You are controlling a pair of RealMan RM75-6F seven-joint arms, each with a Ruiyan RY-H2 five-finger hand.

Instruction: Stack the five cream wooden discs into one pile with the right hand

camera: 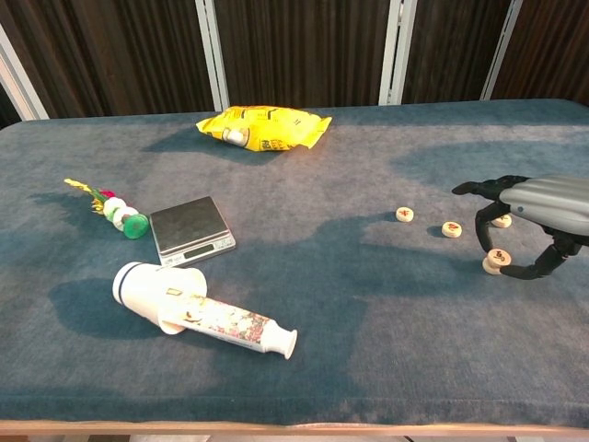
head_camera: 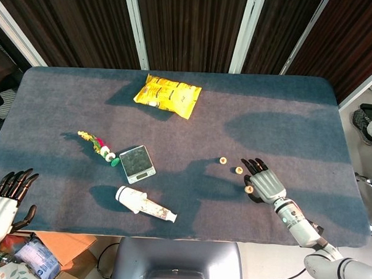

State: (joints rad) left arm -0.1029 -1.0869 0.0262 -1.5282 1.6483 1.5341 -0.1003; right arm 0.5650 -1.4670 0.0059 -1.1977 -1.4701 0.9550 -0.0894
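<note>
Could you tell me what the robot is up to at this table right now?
It is gathering small cream wooden discs into a pile with its right hand. That hand arches over the disc nearest the table's front edge, which seems to sit on another disc; whether it is gripped cannot be told. Two more discs lie singly to the left, and another shows behind the fingers. The left hand idles off the table's near corner, fingers apart and holding nothing.

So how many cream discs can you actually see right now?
4. One disc lies farthest left, a second disc sits beside it, a third shows behind the right robot hand, and a fourth under its fingertips, possibly a stack. The fifth may be hidden there.
</note>
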